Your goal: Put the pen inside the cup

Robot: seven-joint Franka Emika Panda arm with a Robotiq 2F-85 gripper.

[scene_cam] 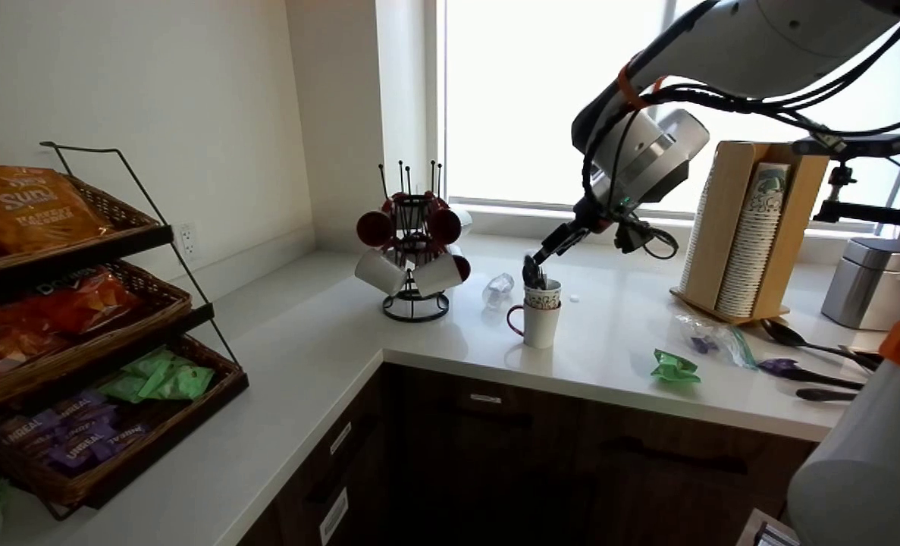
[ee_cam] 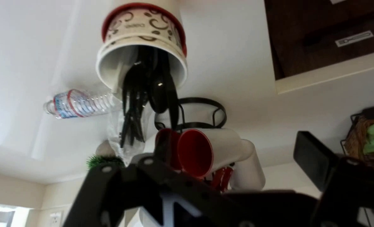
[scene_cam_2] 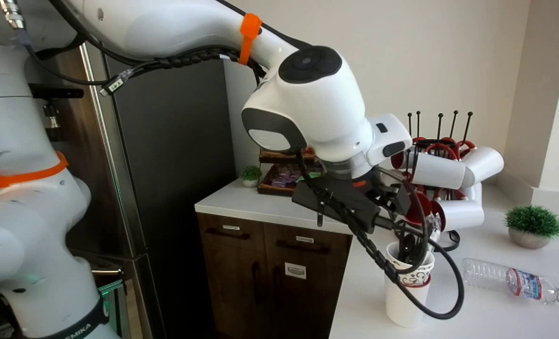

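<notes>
The cup, a white mug (scene_cam: 539, 327) with a red handle, stands upright on the counter and shows in both exterior views (scene_cam_2: 404, 301). A patterned paper cup (scene_cam: 542, 294) sits in its mouth, full of black cutlery (ee_cam: 136, 88). In the wrist view the red rim of the mug (ee_cam: 182, 34) is at the top. I cannot make out the pen; it is hidden or out of view. My gripper (ee_cam: 237, 154) is open, with its two fingers wide apart and nothing between them. In an exterior view the gripper (scene_cam: 552, 250) is just above the cutlery tops; I cannot tell whether it touches.
A wire mug tree (scene_cam: 413, 246) stands beside the mug. A clear bottle (scene_cam_2: 514, 282) lies near it. A green packet (scene_cam: 675, 367), a plastic bag (scene_cam: 715, 341) and black spoons (scene_cam: 813, 371) lie toward a wooden cup holder (scene_cam: 787, 235). A snack rack (scene_cam: 146, 235) stands at the side.
</notes>
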